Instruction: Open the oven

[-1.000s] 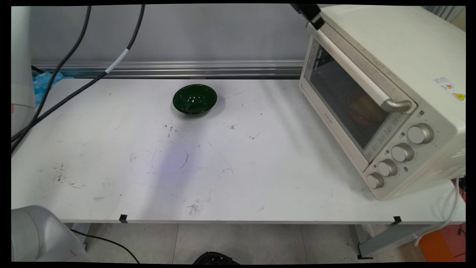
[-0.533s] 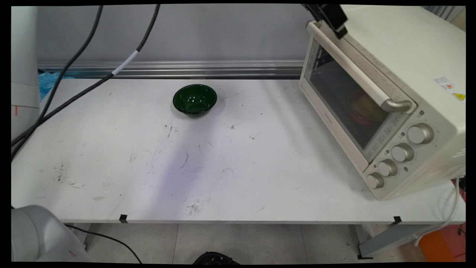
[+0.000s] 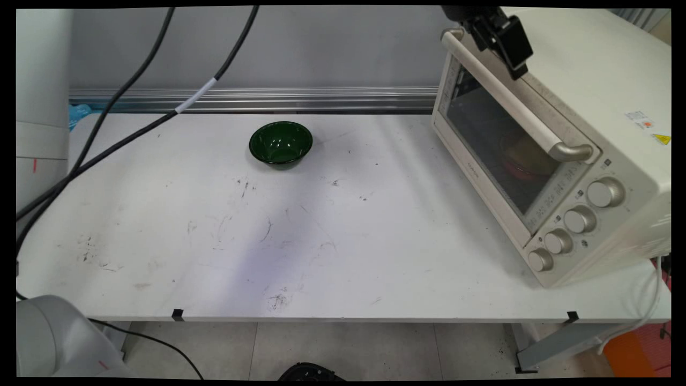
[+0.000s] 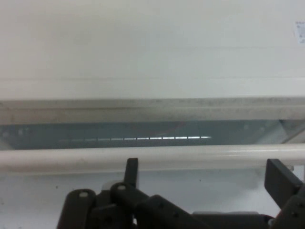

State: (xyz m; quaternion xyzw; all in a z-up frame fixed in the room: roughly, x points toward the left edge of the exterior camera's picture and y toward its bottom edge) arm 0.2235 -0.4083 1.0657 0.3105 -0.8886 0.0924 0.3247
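white table (image 3: 161,257) with green bowl (image 3: 280,142), toaster oven (image 3: 563,145)

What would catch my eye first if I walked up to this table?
Most likely the big cream toaster oven on the table's right side, its door shut and something reddish dimly visible behind the glass. The robot's black hand hangs just above the oven's long door handle, fingers spread. A dark green bowl sits alone toward the table's back.

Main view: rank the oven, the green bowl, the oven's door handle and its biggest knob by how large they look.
1. Oven
2. Door handle, a long bar across the door
3. Green bowl
4. Biggest knob

The oven stands nearer the camera than the bowl, so handle against bowl is less sure.
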